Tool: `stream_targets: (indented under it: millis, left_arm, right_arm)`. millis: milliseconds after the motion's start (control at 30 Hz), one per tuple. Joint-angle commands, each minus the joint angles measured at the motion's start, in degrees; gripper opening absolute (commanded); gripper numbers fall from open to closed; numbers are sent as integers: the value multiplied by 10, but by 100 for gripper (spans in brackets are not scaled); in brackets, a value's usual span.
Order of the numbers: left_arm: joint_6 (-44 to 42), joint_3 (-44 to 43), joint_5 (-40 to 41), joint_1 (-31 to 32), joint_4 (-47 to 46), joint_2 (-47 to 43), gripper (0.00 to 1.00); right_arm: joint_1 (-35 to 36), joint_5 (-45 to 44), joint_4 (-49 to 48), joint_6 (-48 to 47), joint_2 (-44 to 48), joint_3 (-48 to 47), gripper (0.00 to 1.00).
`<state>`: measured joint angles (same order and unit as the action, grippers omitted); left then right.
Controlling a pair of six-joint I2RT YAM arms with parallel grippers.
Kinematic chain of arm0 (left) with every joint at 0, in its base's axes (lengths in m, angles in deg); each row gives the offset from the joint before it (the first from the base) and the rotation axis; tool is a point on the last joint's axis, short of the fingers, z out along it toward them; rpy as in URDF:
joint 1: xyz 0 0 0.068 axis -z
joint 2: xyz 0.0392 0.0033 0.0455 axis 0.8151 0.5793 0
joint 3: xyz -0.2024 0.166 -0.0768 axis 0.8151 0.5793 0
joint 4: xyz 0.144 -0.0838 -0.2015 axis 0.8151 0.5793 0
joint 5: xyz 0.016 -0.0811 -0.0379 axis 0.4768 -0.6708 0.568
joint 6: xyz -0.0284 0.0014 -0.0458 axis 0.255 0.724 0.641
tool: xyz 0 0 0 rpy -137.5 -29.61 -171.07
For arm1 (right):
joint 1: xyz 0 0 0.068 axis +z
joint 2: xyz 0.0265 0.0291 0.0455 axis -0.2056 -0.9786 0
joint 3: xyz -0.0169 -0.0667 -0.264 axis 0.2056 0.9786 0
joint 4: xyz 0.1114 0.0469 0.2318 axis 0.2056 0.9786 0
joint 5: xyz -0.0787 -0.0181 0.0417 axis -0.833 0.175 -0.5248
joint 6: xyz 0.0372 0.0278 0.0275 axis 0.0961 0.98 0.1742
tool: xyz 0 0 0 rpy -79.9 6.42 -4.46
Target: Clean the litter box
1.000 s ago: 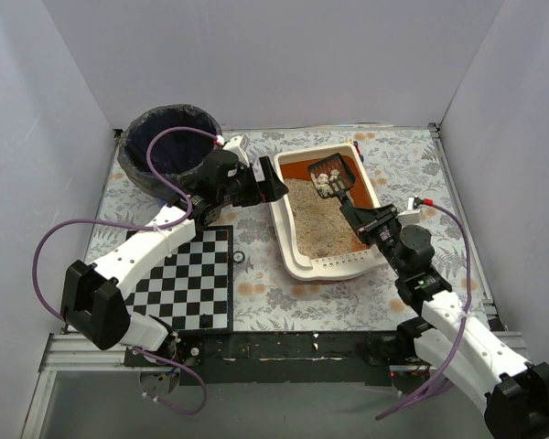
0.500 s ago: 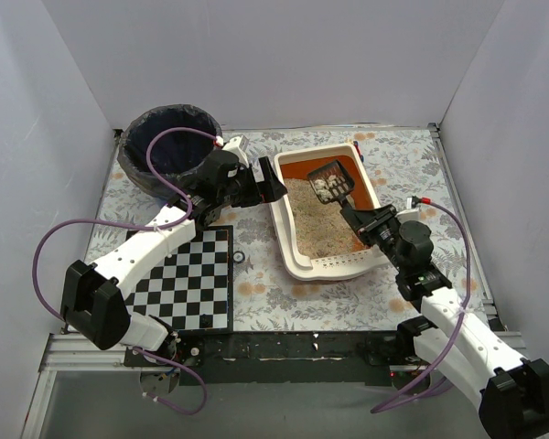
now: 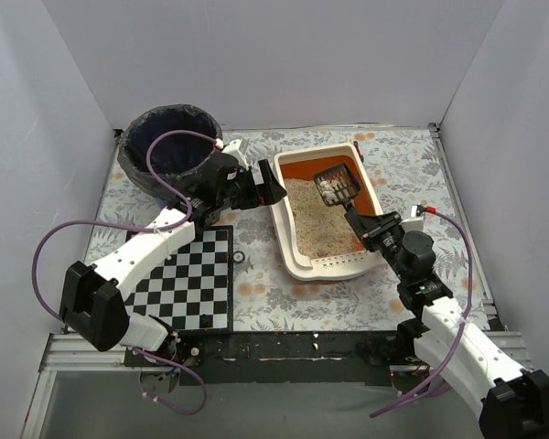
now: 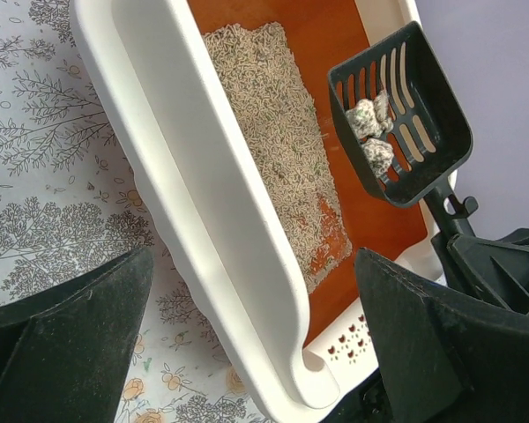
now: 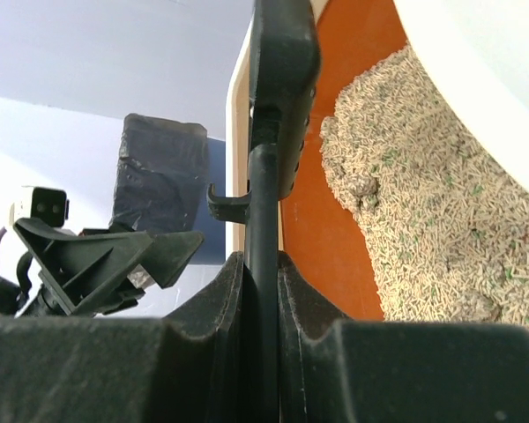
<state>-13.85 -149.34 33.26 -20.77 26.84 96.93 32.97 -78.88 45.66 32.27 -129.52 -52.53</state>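
**Loaded scoop raised over the litter**

On the flowered bench [image 3: 403,165], the litter box [image 3: 284,230] sits right of centre, with the bin [image 3: 169,146] at the far left for dumping. The left gripper [image 3: 271,186], spread wide, hovers near the box's left wall. The right gripper [image 3: 371,222] clamps the scoop [image 3: 337,186] by its handle, with clumps [image 4: 370,132] inside.

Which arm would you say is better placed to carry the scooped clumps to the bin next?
Right. The right gripper is shut on the handle of the scoop, which holds clumps above the litter box. The left gripper is open in the air near the box's side wall, holding nothing.
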Motion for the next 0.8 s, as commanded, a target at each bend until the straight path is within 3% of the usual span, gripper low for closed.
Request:
stream_targets:
  millis: [0, 100, 200, 333, 467, 567, 667, 767]
  left_arm:
    - [-4, 8, -8, -1, -8, -38, 98]
    - [-3, 14, 3, -1, -9, -40, 98]
    - [-3, 10, -4, -1, -6, -36, 98]
    - [1, 14, -8, -1, -12, -33, 98]
    - [-3, 10, -17, -1, -3, -34, 98]
    - [-4, 20, -5, -1, -10, -42, 98]
    - [-4, 16, -10, -1, -9, -40, 98]
    - [-4, 19, -11, -1, -12, -38, 98]
  right_arm:
    - [-1, -46, 16, 21, 25, -18, 1]
    - [-2, -20, -10, -9, 22, -20, 1]
    - [-4, -76, 42, 7, 37, -26, 1]
    - [-4, 20, -89, -1, 10, 0, 1]
    - [-8, -35, 11, 19, 11, -22, 1]
    - [-9, 34, -53, -20, -2, -17, 1]
    - [-10, -32, 60, 0, 9, -42, 1]
    - [-9, 38, -58, -14, -4, -13, 1]
